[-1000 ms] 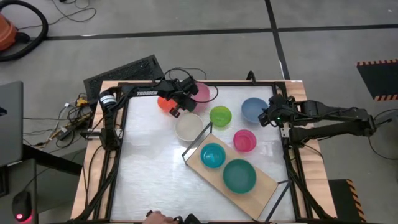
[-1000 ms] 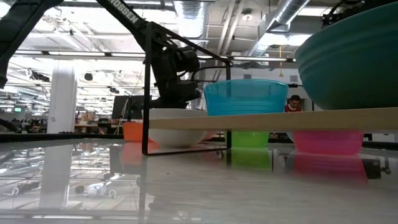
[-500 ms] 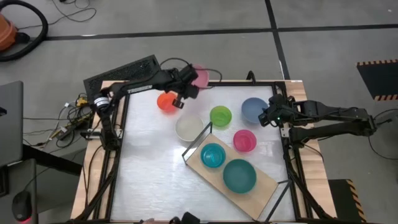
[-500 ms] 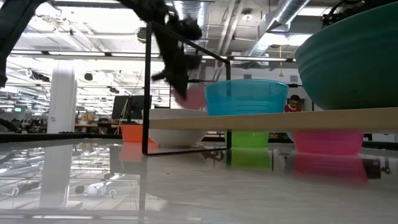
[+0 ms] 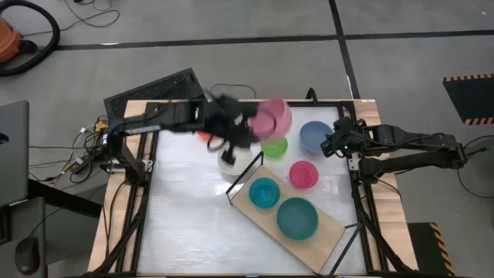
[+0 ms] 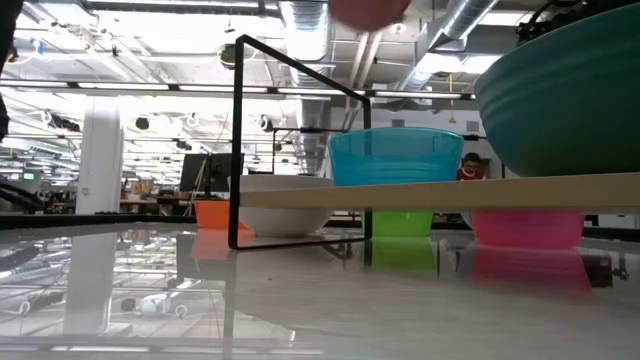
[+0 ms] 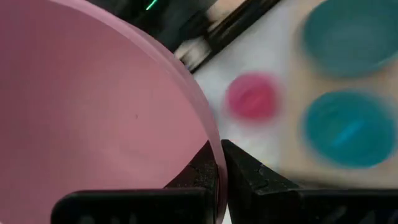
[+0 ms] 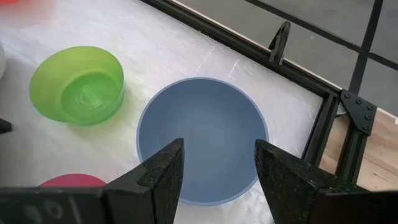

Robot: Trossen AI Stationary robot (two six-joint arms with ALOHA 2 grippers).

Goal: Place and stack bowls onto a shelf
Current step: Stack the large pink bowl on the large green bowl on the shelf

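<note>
My left gripper (image 5: 248, 130) is shut on a pink bowl (image 5: 272, 116), high over the white bowl (image 5: 231, 161) and lime bowl (image 5: 275, 146); the low view shows only the pink bowl's underside (image 6: 368, 9). The shelf (image 5: 328, 228) stands at the near right and carries a cyan bowl (image 5: 264, 193) and a dark green bowl (image 5: 297, 218). A magenta bowl (image 5: 303, 174) and a blue bowl (image 5: 314, 136) rest on the table. A red bowl (image 5: 202, 136) is mostly hidden under the left arm. My right gripper (image 8: 219, 149) hangs open above the blue bowl (image 8: 202, 140). My left gripper pinches the pink bowl's wall at the rim (image 7: 210, 138) between its two fingers (image 7: 244, 179), one on each side of the wall. The bowl is lifted clear of the table and tilted, stretching out ahead of the fingers.
A black frame (image 5: 355, 181) runs around the tabletop. The shelf's thin black upright (image 6: 238, 140) rises at its left end. Bare white tabletop (image 5: 185, 216) lies at the near left.
My left gripper has risen steeply and swung toward the table's right, carrying the pink bowl from the far edge of the table up over the white and lime bowls. The bowl is now lifted clear. In the low view the arm has left the picture upward.
</note>
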